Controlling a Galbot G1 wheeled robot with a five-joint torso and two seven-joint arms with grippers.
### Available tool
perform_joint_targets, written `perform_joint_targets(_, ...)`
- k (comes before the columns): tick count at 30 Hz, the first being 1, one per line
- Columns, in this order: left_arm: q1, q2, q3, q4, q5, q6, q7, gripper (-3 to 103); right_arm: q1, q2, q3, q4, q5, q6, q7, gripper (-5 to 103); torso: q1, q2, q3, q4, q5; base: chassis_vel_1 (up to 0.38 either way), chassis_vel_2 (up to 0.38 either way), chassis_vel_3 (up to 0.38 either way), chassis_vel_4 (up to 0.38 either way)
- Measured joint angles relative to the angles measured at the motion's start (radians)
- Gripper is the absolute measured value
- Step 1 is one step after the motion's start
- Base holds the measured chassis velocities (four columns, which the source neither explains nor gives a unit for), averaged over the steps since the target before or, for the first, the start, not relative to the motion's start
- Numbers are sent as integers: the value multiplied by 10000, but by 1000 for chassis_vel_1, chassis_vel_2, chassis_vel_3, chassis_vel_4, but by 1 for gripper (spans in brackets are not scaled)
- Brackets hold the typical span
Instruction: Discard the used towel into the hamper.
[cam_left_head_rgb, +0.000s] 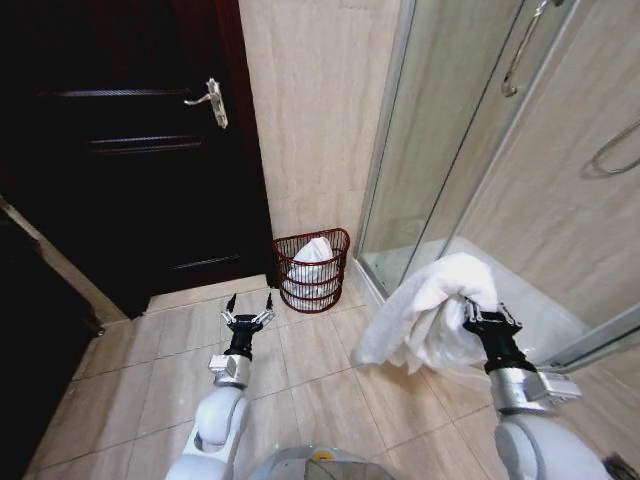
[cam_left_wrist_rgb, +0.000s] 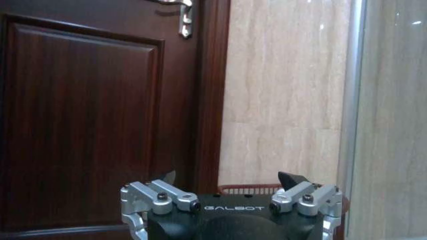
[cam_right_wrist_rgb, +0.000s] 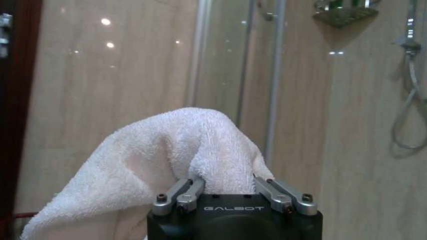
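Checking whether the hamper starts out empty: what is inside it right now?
The hamper by the wall already holds crumpled white material, rising to about its rim. Anything beneath it is covered. The towel to discard hangs from the right pincer, away from the hamper.

Bathroom interior. A dark wooden panelled door (cam_left_head_rgb: 130, 150) with a silver lever handle (cam_left_head_rgb: 212, 100) stands at left, beside a beige marble-patterned tiled wall (cam_left_head_rgb: 315, 110). At right, a glass shower enclosure (cam_left_head_rgb: 450, 130) with a metal frame holds a chrome grab bar (cam_left_head_rgb: 520, 50). Large beige floor tiles (cam_left_head_rgb: 150, 370) with pale grout reflect soft overhead light.
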Motion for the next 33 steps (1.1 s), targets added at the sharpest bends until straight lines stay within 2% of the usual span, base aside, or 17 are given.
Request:
perform_joint_targets(5, 14, -96, 56, -35, 11, 24, -33, 100, 32, -48, -316, -37, -230, 95, 42, 20, 1, -1, 1, -1, -2, 154, 159, -147, -155)
perform_joint_targets(11, -217, -73, -12, 88, 13, 142, -145, 100, 653, -248, -713, -373, -86, 149, 489, 20, 1, 0, 0, 2, 3, 118, 101, -96, -92)
perform_joint_targets(14, -252, -114, -2, 251, 142, 85, -509, 100, 658, -285, -755, -402, 0, 149, 481, 20, 1, 0, 1, 0, 0, 32, 38, 23, 41)
perform_joint_targets(16, -337, -56, 69, 464, 613, 247, -1496, 100, 589, -360, -736, -471, 12, 239, 275, 20, 1, -1, 1, 1, 3, -42, -11, 65, 59)
perform_joint_targets(17, -337, -56, 69, 464, 613, 247, -1496, 100, 589, -360, -736, -471, 12, 239, 275, 20, 1, -1, 1, 1, 3, -42, -18, 58, 67)
perform_joint_targets(19, -418, -36, 64, 549, 542, 367, -1892, 100, 526, -446, -754, -529, 21, 310, 172, 20, 1, -1, 1, -2, 3, -43, -24, 56, 56)
perform_joint_targets(22, -485, -43, -128, 569, 470, 417, -1780, 100, 514, -563, -778, -531, 82, 305, 101, 20, 0, -1, 1, -3, 3, -17, -10, 4, 1)
perform_joint_targets(24, -551, 58, -348, 521, 326, 431, -1427, 100, 650, -755, -781, -383, 426, -19, 68, 20, 1, 0, 1, -1, 1, 0, 0, 0, 0)
perform_joint_targets(29, -708, 20, -662, 417, 177, 540, -1170, 100, 997, -1014, -778, -272, 854, -454, 82, 20, 0, -1, 1, 0, -2, 0, 0, 0, 0)
perform_joint_targets(33, -643, 72, -1123, 171, -160, 911, -911, 100, 1183, -1080, -759, -332, 893, -626, 66, 20, 1, -1, 1, 0, 2, 0, 0, 0, 0)
